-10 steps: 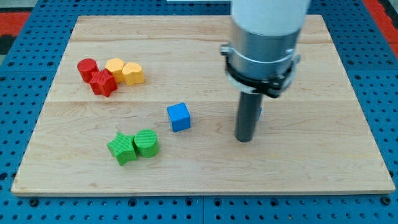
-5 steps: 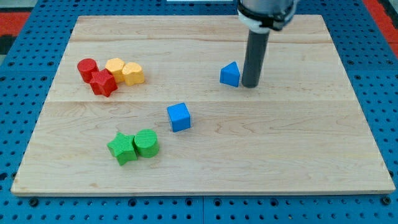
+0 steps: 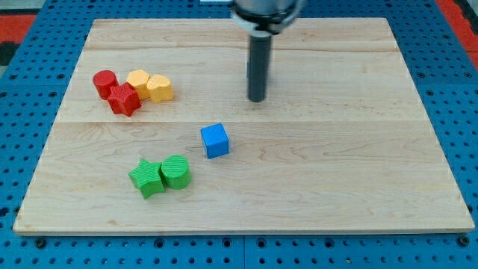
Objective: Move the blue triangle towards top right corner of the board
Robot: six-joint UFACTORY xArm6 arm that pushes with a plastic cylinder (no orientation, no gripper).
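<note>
Rod tip (image 3: 257, 99) rests on board (image 3: 418, 149) above centre; no jaws, holds nothing. Blue triangle barely seen, mostly hidden behind rod. Probably light, rigid, slides easily; push flat face.

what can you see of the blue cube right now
The blue cube is a small bright blue block with flat faces and crisp edges, plastic-looking. It sits flat on the wooden board, slightly left of centre, turned a little so one corner faces the view's bottom. Nothing touches it: the green blocks lie apart toward the view's bottom left, and my tip stands well off toward the view's upper right.
</note>
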